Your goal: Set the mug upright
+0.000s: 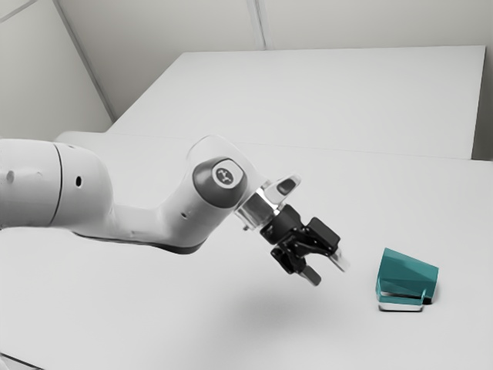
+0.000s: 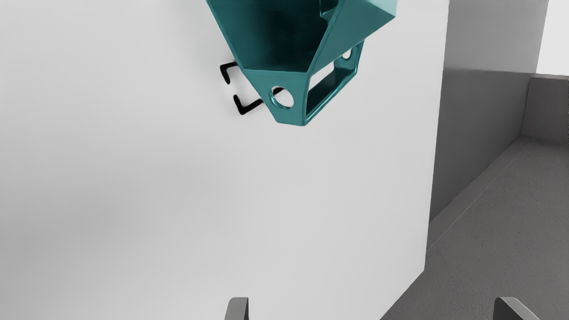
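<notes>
In the exterior view, a black gripper [image 1: 326, 270] hangs above a white table [image 1: 192, 308], fingers spread with nothing between them, apparently to make room for the teal mug [image 1: 408, 276] lying on its side just ahead. In the wrist view, the mug's open mouth [image 2: 275, 40] faces the hand, its handle [image 2: 300, 100] jutting out, a likely reason to choose the grip carefully before righting it.

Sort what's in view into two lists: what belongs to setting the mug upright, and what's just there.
For the job:
- teal mug, lying on its side
- gripper, open, apart from the mug
- table, bearing the mug

Just there:
- black angular marks by the mug; what they are, I cannot tell
- grey floor
- pale wall
</notes>
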### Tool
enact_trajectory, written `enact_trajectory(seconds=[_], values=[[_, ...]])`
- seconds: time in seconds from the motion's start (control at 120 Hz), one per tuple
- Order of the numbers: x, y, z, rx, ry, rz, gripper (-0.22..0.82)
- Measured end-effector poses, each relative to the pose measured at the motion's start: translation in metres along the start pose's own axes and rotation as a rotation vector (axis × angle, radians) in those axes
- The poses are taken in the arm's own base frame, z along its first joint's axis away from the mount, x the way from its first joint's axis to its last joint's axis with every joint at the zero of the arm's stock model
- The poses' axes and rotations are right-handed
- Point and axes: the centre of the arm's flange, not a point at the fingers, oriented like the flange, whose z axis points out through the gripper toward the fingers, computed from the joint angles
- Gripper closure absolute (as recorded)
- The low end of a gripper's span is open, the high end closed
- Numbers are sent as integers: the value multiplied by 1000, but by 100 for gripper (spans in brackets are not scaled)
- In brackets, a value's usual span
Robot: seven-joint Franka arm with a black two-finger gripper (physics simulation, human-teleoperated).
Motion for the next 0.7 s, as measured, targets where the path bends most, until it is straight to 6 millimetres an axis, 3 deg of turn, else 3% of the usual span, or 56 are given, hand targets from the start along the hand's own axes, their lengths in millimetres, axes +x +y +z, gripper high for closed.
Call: enact_trajectory(seconds=[0.108, 0.425, 0.7], values=[[26, 0, 11, -1, 27, 37, 0], [75, 16, 71, 6, 19, 166, 0], [90, 7, 87, 11, 19, 204, 0]])
